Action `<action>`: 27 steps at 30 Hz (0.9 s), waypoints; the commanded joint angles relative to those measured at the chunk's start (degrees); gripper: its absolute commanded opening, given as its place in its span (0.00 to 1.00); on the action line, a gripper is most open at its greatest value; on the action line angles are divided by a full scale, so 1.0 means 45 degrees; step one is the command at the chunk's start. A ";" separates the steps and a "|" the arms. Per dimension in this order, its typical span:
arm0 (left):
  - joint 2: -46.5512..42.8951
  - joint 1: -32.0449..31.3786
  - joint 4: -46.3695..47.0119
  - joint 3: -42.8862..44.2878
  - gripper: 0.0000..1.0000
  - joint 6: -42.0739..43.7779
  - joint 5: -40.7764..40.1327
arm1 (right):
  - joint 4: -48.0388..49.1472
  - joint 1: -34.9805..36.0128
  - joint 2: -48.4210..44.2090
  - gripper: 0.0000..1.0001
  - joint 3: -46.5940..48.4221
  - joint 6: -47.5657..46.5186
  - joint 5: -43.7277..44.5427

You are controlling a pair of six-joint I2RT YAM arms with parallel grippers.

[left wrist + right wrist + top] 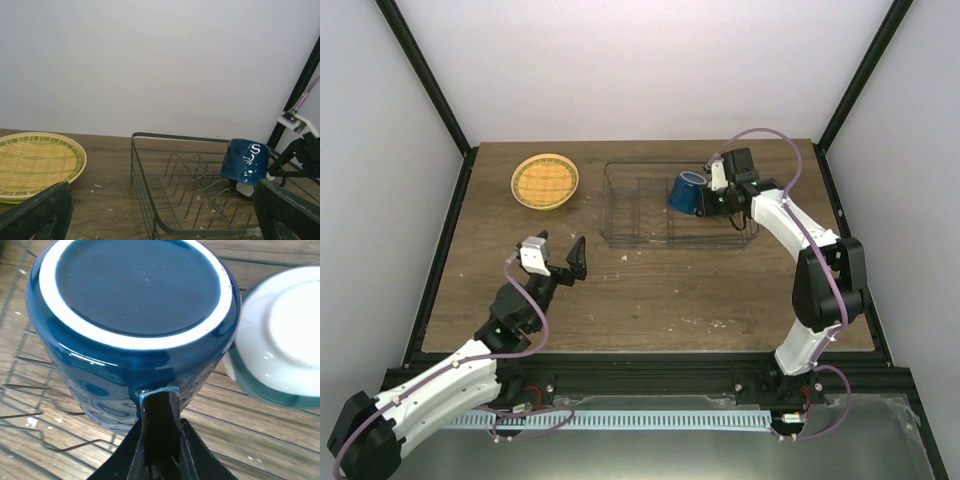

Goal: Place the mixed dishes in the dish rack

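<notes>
The round yellow-orange plate with a grid face lies on the table left of the dish rack; a yellow-green edge shows under it. My right gripper is shut on the handle of the dark blue mug. It holds the mug base-up over the rack's right half. A small cup with a white bottom sits upside down right beside the mug. My left gripper is open and empty, on the near side of the rack's left end.
The rack's upright wire dividers stand bare in its left and middle parts. White crumbs dot the wooden table. Black frame posts rise at the back corners.
</notes>
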 commanded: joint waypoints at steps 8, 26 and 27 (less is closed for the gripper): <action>-0.0178 -0.0013 -0.1134 -0.0169 1.00 -0.0133 -0.0302 | 0.0185 -0.0035 0.0137 0.01 0.0401 -0.0377 0.3047; 0.0141 -0.0024 -0.0964 -0.0175 1.00 -0.0022 -0.0516 | 0.1004 0.0655 0.2089 0.03 0.1303 -0.0984 0.4417; 0.0194 -0.0017 -0.0947 -0.0168 1.00 -0.0021 -0.0517 | 0.1042 0.0665 0.2158 0.04 0.1312 -0.1018 0.4577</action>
